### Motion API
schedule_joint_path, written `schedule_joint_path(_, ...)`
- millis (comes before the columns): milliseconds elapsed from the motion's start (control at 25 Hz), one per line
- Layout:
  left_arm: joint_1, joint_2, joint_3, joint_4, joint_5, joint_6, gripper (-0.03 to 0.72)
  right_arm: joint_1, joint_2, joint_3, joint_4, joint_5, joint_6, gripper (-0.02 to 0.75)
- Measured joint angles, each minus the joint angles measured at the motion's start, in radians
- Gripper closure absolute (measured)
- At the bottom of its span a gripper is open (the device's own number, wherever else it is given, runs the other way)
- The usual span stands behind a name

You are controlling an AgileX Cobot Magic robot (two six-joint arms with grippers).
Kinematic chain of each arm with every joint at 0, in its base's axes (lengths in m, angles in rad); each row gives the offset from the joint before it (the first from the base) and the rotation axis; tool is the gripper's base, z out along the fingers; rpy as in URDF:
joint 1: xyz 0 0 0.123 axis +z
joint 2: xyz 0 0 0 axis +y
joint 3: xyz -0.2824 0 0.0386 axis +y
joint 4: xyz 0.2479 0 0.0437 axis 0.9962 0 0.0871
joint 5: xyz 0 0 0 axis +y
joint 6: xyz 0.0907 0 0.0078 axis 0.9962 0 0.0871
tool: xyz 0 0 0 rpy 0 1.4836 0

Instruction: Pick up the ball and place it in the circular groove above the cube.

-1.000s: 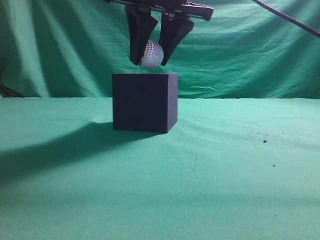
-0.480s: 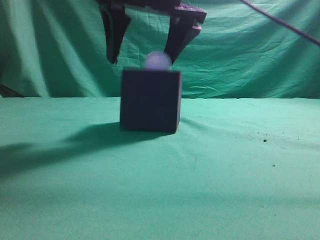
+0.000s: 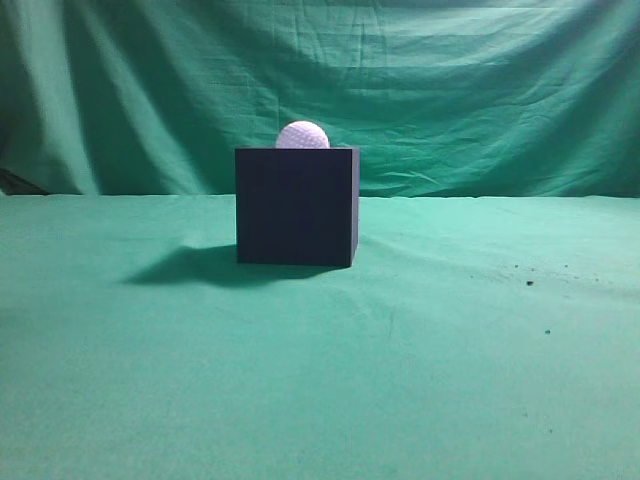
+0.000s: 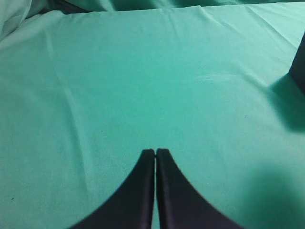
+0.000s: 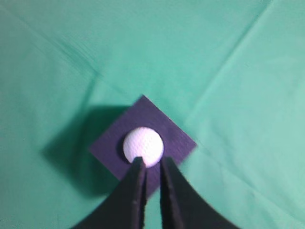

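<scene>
The white dimpled ball [image 3: 302, 136] sits in the round groove on top of the dark cube [image 3: 296, 205], with its upper half showing above the edge. In the right wrist view the ball [image 5: 143, 145] rests at the middle of the cube's top [image 5: 178, 138]. My right gripper [image 5: 151, 162] hangs high above it, empty, its fingers a narrow gap apart. My left gripper [image 4: 156, 151] is shut and empty over bare cloth, with the cube's edge [image 4: 300, 62] at the far right. Neither gripper shows in the exterior view.
Green cloth [image 3: 450, 350] covers the table and hangs as a backdrop behind. A few small dark specks [image 3: 529, 282] lie on the cloth to the right of the cube. The cube casts a shadow to its left.
My right gripper opened, let the ball go onto the cube, and rose out of the exterior view. The ball now rests in the groove. The cube sits slightly further right than before.
</scene>
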Motion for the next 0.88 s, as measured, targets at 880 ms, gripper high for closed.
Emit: schedule_joint_path(880,0.000,0.000,0.000,0.000,0.000,0.000,0.688,0.000,-0.580,0.419,-0.140,0.154,0.124,0.738)
